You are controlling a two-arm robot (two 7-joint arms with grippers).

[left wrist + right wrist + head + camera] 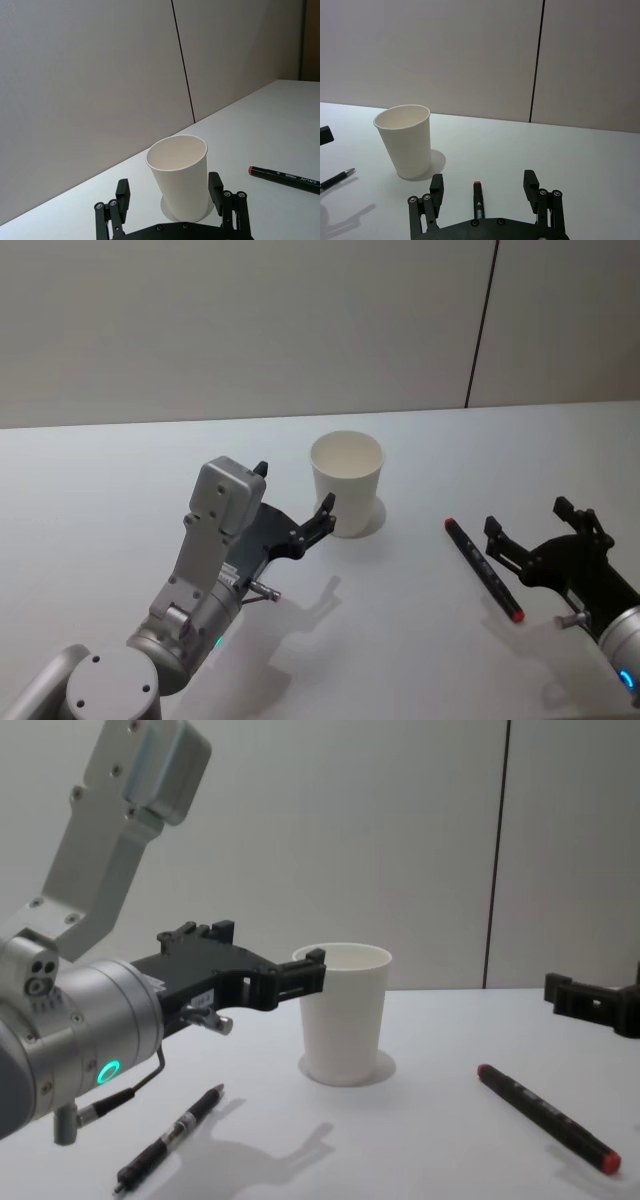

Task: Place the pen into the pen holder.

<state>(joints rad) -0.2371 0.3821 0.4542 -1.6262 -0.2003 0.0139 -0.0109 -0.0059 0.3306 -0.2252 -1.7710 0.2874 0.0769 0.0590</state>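
Observation:
The pen holder (347,480), a white paper cup, stands upright mid-table. My left gripper (293,490) hovers open just to its left at rim height, and the left wrist view has the pen holder (179,175) framed just ahead of its fingers (122,194). A black pen with red ends (483,568) lies on the table to the right of the cup. My right gripper (528,520) hangs open above that pen, whose far end (477,196) lies between the fingers (436,186) in the right wrist view. Nothing is held by either gripper.
A second black pen with a silver tip (170,1140) lies on the table under my left arm, also seen as the same pen (337,177) left of the cup. The white table (420,660) ends at a grey wall (300,320).

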